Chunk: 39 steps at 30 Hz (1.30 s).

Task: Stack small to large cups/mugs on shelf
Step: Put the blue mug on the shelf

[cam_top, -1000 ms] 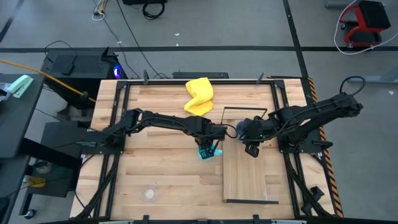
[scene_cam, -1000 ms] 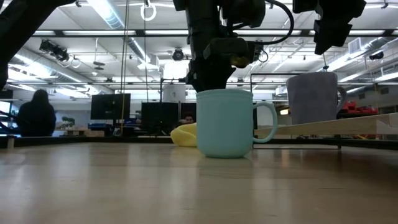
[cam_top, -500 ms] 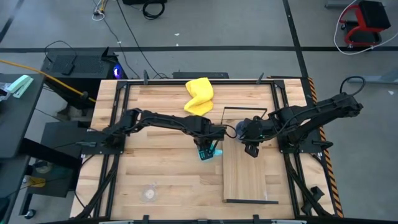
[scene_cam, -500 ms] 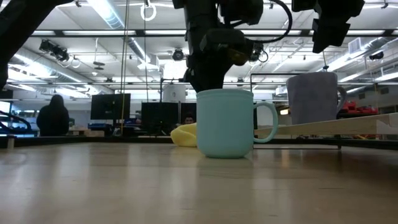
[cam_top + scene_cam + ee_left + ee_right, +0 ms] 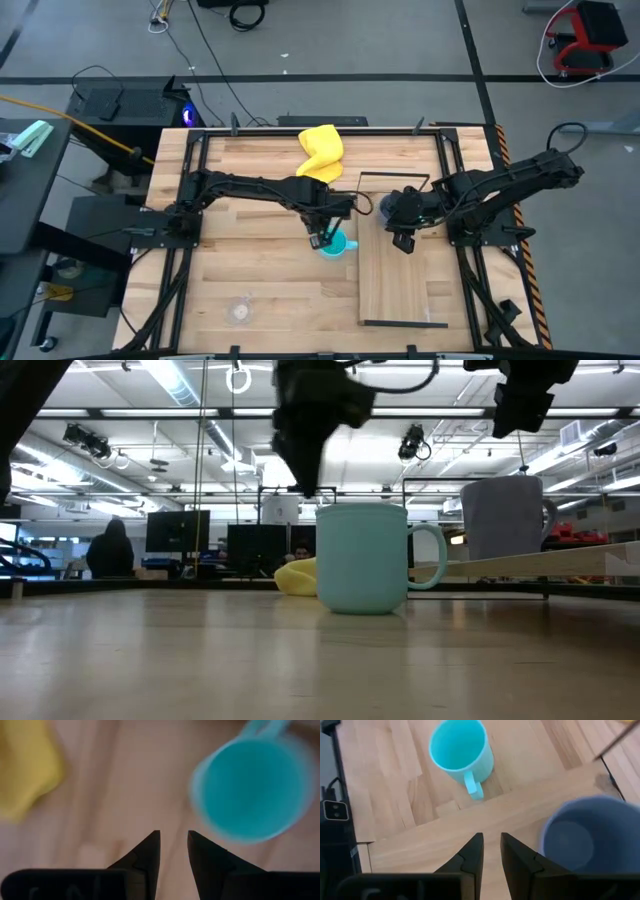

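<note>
The cyan mug stands upright on the tabletop just left of the shelf, its handle toward the shelf; it also shows in the low view. The grey-blue mug stands upright on the shelf's far end. The clear cup stands at the near left. My left gripper hovers just left of the cyan mug, fingers narrowly apart and empty. My right gripper hangs over the shelf beside the grey-blue mug, fingers narrowly apart and empty.
A yellow cloth lies at the table's far edge, behind the cyan mug. The shelf's thin black frame rises at its far end, and a black bar crosses its near end. Bare board lies near of the grey-blue mug.
My left gripper has moved off the top of the cyan mug toward the table's left and now hangs beside it. The mug stands where it was, its opening now uncovered. My right gripper has kept still.
</note>
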Motion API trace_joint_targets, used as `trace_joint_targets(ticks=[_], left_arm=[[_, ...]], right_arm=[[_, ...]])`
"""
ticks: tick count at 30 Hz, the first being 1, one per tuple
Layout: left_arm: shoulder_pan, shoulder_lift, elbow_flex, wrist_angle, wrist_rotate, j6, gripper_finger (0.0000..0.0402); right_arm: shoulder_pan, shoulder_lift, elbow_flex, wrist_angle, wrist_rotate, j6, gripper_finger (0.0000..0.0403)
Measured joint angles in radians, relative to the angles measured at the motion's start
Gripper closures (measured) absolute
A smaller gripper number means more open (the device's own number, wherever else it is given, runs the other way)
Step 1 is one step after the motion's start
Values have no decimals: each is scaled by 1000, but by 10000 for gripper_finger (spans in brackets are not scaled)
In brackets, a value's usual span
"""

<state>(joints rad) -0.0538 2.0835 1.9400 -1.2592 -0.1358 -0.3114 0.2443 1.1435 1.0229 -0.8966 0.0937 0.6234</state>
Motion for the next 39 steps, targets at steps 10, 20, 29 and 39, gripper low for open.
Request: trace_joint_targets(ticks=[10,20,29,39], left_arm=[[2,-20,0,-253,-207,-81,300],[116,-95,-1,-313,-212,-35,330],[280,-364,-1,-313,-283,-76,346],[326,-671,-461,-129,-254,-130,350]], right_arm=[[-48,0,0,87,-17,-81,329],[-93,0,0,97,-21,-117,329],[-93,0,0,123,-21,-137,329],[-101,25,2,239,-62,-218,329]])
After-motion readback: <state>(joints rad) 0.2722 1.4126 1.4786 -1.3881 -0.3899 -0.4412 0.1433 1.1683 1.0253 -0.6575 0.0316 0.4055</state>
